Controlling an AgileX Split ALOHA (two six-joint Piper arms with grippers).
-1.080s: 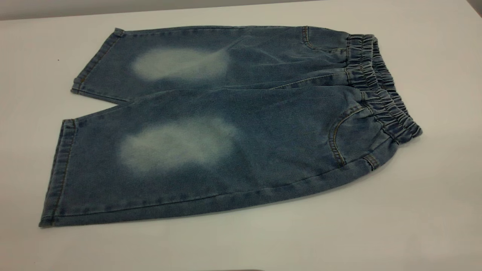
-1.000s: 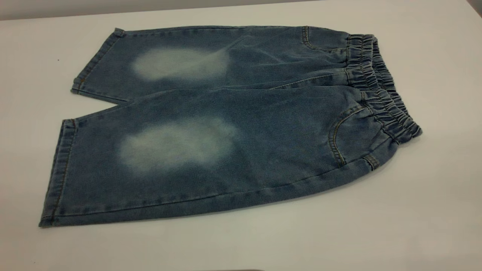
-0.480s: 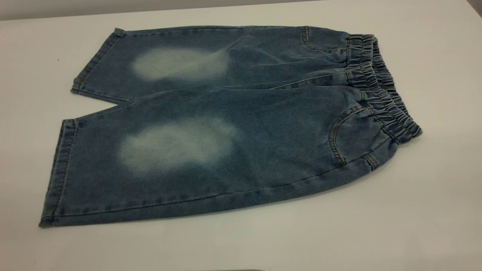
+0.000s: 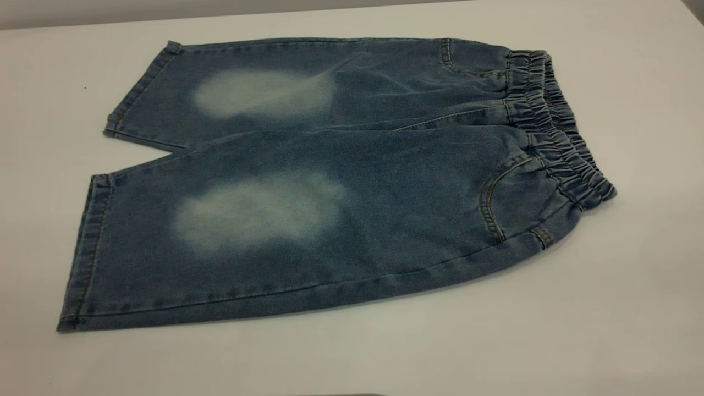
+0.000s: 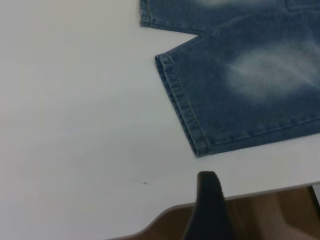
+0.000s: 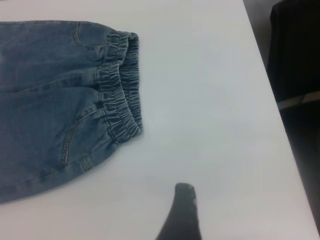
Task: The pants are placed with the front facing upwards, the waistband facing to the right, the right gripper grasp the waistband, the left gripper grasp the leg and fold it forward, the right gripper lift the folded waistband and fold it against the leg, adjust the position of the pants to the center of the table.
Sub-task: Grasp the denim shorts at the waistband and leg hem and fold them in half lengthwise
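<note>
The blue denim pants [image 4: 352,181] lie flat and front up on the white table [image 4: 632,302]. The ruffled waistband [image 4: 555,126] points right, and the two legs with their pale patches point left. The near leg [image 4: 247,236] ends in a hemmed cuff [image 4: 91,247]. Neither gripper appears in the exterior view. In the left wrist view a black part of my left gripper [image 5: 210,205] hangs over the table's edge, apart from the near cuff [image 5: 182,110]. A black part of my right gripper [image 6: 182,210] shows in the right wrist view over bare table, apart from the waistband [image 6: 120,90].
Bare table [image 4: 385,357] surrounds the pants on all sides. Its front edge, with brown floor [image 5: 270,215] beyond, lies close to the left gripper. A dark object [image 6: 295,50] stands past the table's right edge [image 6: 265,75].
</note>
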